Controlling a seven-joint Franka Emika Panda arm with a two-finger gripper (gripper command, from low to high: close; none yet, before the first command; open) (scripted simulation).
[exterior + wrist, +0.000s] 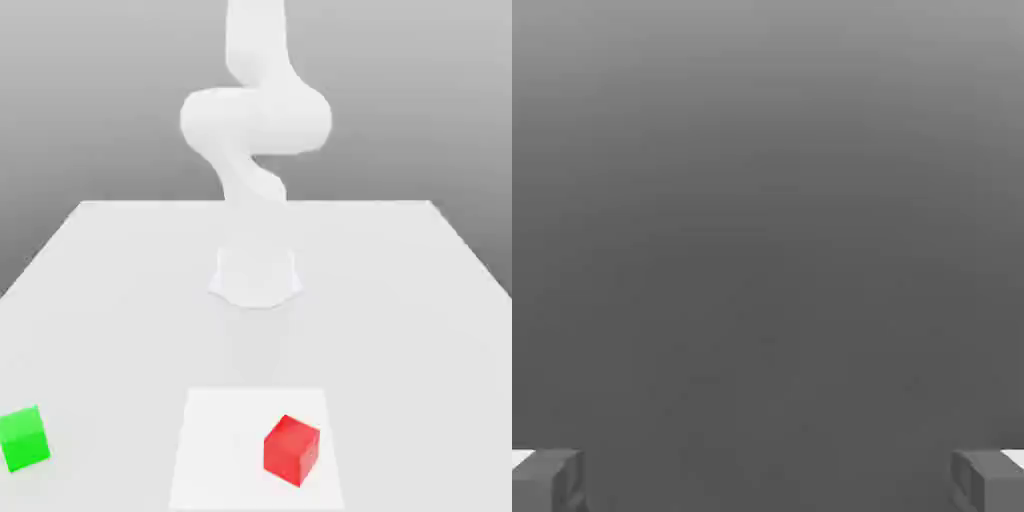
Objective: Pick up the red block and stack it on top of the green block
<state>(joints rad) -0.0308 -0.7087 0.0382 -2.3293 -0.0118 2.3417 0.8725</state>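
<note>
Red block sits on the white table near the front edge in the exterior view, turned at an angle so one corner faces the camera. It rests on a slightly brighter square patch of the tabletop. Green block lies well apart from it, toward the exterior view's left, also on the table near the front. Neither is touched; nothing is stacked yet, so the pick looks not yet begun.

Arm rises from its round base at mid-table, folded high. Gripper in the hand view: two grey fingertips at opposite edges, spread wide, nothing between them. Released and empty, likely readied for a descent over the red cube. Since that cube is angled, the wrist probably needs turning to meet flat faces.

Surface: plain, smooth, matte white. Surroundings: a featureless grey gradient backdrop, no walls or furniture discernible.
</note>
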